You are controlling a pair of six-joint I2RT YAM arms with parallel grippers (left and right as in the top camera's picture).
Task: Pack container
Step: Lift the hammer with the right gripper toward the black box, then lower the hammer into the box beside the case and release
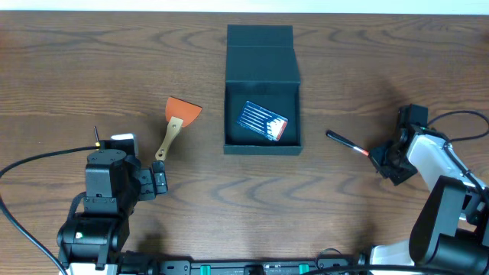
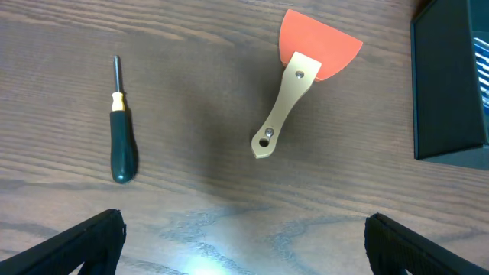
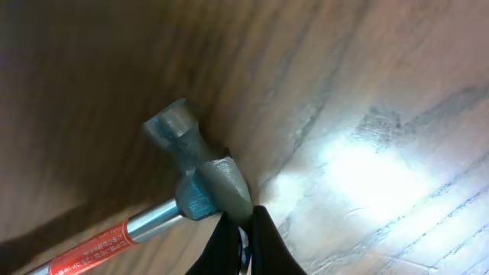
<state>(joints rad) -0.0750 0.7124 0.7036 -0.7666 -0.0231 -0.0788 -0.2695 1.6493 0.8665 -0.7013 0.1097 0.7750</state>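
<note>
The container (image 1: 263, 145), a dark teal box, stands open at the table's middle back with its lid (image 1: 260, 38) folded away. A blue packet (image 1: 263, 121) lies inside it. To its right, my right gripper (image 1: 380, 159) is shut on the head of a hammer (image 1: 348, 143), whose handle points left toward the box. In the right wrist view the fingertips (image 3: 246, 215) pinch the thin end of the grey hammer head (image 3: 202, 176). My left gripper (image 1: 157, 183) is open above bare table, with nothing between its jaws (image 2: 244, 244).
An orange-bladed scraper (image 1: 177, 121) with a wooden handle lies left of the box, ahead of the left gripper (image 2: 294, 84). A green-handled screwdriver (image 2: 122, 130) lies further left. The box's side wall (image 2: 451, 92) fills the left wrist view's right edge.
</note>
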